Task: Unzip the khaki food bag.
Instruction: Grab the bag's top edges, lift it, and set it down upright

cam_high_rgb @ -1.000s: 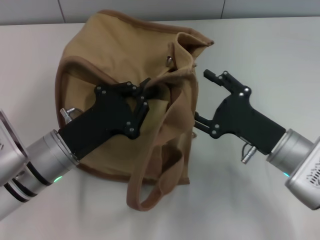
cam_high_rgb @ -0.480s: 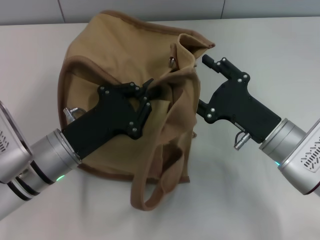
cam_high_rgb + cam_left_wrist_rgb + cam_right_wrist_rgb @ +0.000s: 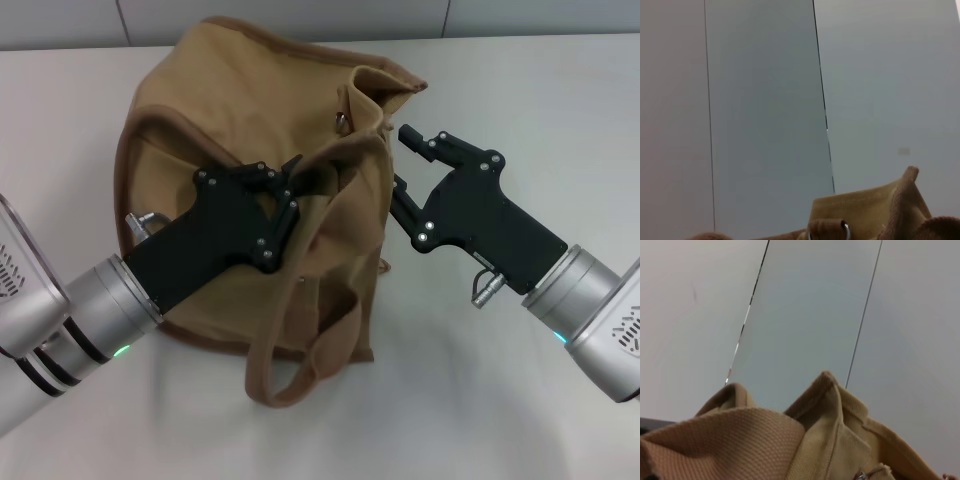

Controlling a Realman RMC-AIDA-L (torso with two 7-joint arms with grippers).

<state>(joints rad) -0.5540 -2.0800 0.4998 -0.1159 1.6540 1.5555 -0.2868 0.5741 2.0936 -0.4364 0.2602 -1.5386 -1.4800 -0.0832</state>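
Head view: the khaki food bag [image 3: 240,190] is slumping on the white table [image 3: 560,110], a strap looping toward the near edge. The left gripper [image 3: 290,185] is pinching the bag's top fabric in its jaws. The right gripper [image 3: 400,165] is pressing against the bag's side (jaws spread apart).

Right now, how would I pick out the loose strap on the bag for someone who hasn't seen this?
Find the tan canvas bag slumped on the white table, with the left gripper on its middle and the right gripper at its right side. Below them, a wide strap hangs off the near edge. It is the one loop hanging loose and twisted from the bag.
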